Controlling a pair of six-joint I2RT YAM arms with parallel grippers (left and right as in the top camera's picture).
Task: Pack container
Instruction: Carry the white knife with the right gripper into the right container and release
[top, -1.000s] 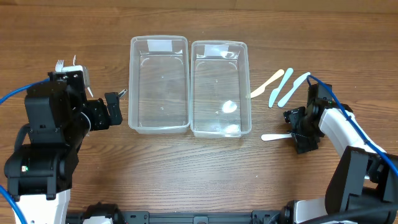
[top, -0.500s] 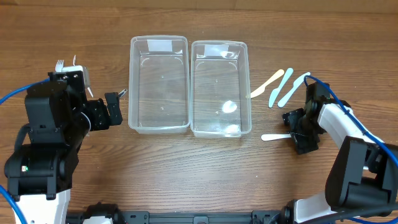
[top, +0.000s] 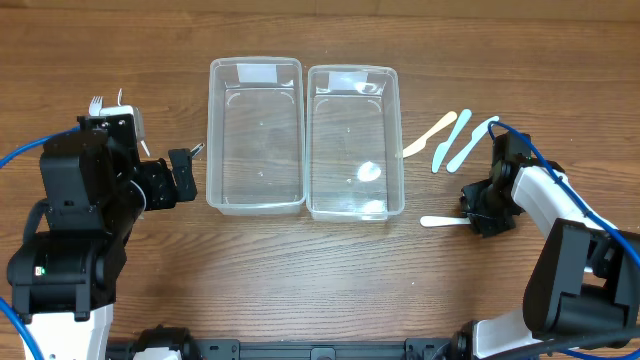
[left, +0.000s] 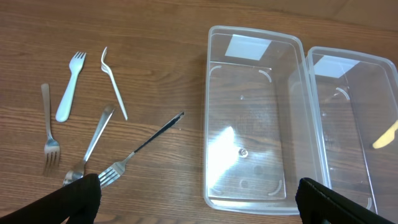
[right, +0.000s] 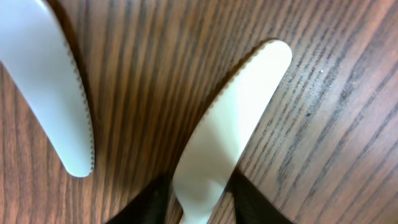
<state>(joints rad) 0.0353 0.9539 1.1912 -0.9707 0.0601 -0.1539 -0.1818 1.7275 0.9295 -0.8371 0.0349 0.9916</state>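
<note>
Two clear plastic containers stand side by side, the left one (top: 255, 64) and the right one (top: 352, 70). A white plastic knife (top: 440, 220) lies on the table to the right of them. My right gripper (top: 482, 212) is closing around its neck. In the right wrist view the dark fingers (right: 146, 202) stand either side of the white knife (right: 230, 130) at my right gripper (right: 199, 208). My left gripper (top: 182, 176) hangs wide open left of the containers, nothing between its fingertips (left: 74, 199). Its midpoint (left: 199, 205) is beside the left container.
A beige knife (top: 428, 135) and two light blue utensils (top: 450, 140) (top: 470, 143) lie right of the containers. A pale serrated blade (right: 50, 93) lies beside the white knife. Several forks, white plastic (left: 68, 87) and metal (left: 140, 149), lie at the left.
My right gripper's fingers are closing around the white knife's neck. The left arm and the containers have not moved.
</note>
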